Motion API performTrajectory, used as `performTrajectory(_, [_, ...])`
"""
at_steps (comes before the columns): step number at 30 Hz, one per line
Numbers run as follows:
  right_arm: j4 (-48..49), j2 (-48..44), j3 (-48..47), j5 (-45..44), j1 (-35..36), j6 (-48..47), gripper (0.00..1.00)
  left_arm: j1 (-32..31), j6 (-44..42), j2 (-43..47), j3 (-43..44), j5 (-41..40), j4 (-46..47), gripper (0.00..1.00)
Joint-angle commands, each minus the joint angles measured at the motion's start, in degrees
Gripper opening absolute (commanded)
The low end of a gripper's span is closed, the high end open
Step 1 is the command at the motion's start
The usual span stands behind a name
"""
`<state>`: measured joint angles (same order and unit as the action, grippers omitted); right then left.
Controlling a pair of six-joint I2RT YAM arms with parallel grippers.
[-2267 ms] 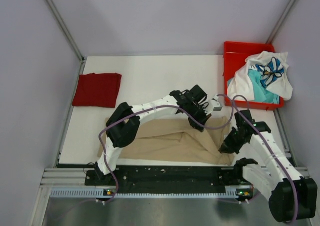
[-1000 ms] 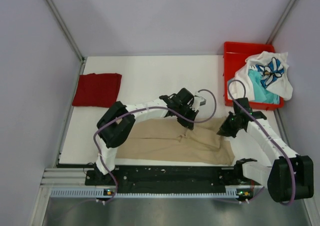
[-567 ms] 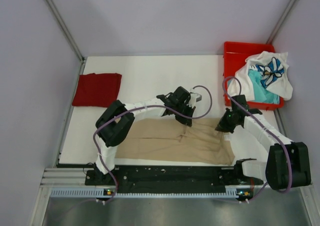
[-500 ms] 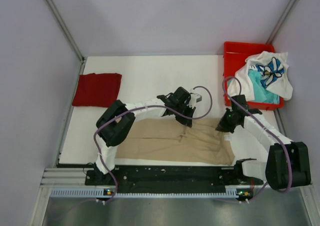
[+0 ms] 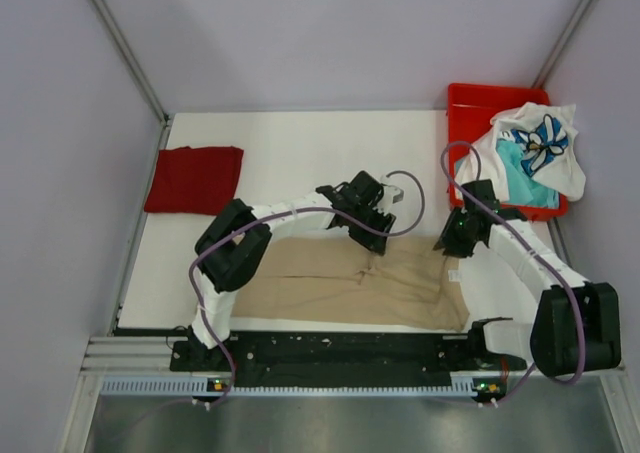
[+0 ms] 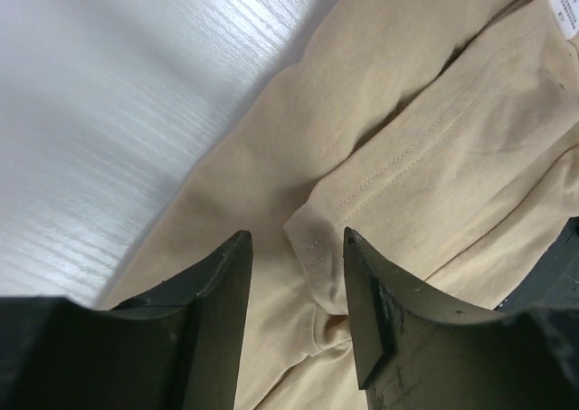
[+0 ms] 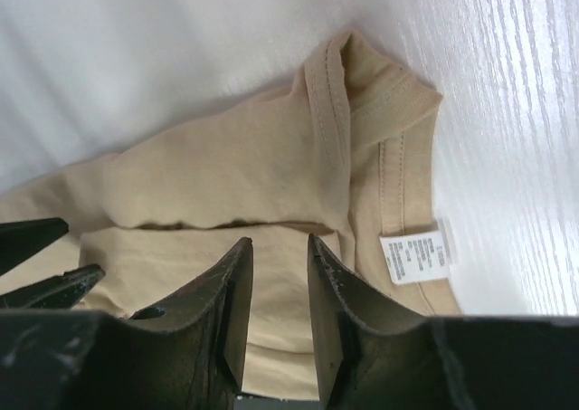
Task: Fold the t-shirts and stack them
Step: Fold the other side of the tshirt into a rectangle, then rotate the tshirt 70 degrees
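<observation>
A white wood-grain surface (image 5: 300,153) is shown, and a plain tan cloth t-shirt (image 5: 340,288) is spread lengthwise along its near edge, between the two arms, with creases near its middle. The step in hand is judged to be the folding of this shirt. It would be done well if the doubled edge were laid straight, the creases smoothed out first, and both ends lifted together so the fold is not skewed. A folded dark red t-shirt (image 5: 195,180) is seen at the far left, likely the base of the stack. The left claw (image 6: 294,238) is held about half open just above a stitched sleeve hem, with nothing pinched. The right claw (image 7: 278,241) is opened more narrowly near the ribbed collar and is likewise empty. A small white care label (image 7: 414,258) is seen just beside the collar.
</observation>
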<state>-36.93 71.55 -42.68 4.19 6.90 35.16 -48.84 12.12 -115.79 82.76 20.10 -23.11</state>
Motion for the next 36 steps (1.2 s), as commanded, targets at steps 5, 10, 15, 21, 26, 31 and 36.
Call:
performTrajectory(5, [-5.35,-7.91,0.48,0.81,3.64,3.85,0.07,-0.64,-1.75,8.82,-0.66,-0.16,-2.03,0.35])
performTrajectory(10, [0.54,-6.78,7.34,8.73,5.15,8.96,0.0,-3.1,-1.84,6.29,-2.43,4.5,-0.7,0.21])
performTrajectory(15, [0.54,-2.82,10.85,7.86,2.52,9.58,0.0,-1.97,-0.61,-1.89,-0.58,4.86,-3.25,0.2])
performTrajectory(21, [0.1,-1.67,12.8,6.54,-1.18,8.17,0.0,-1.35,-1.48,-1.99,-2.43,4.69,-2.46,0.2])
performTrajectory(26, [-2.53,-4.48,8.33,4.87,-1.36,6.86,0.0,-1.35,-4.9,1.43,0.37,3.98,-3.95,0.25])
performTrajectory(31, [-4.29,-6.78,0.06,2.06,-1.01,4.05,0.0,-1.08,-14.2,8.72,3.81,7.76,-9.22,0.37])
performTrajectory(36, [-4.56,-0.11,-3.64,-1.28,-0.22,1.15,0.0,5.31,-24.85,18.83,0.83,7.41,-15.37,0.44])
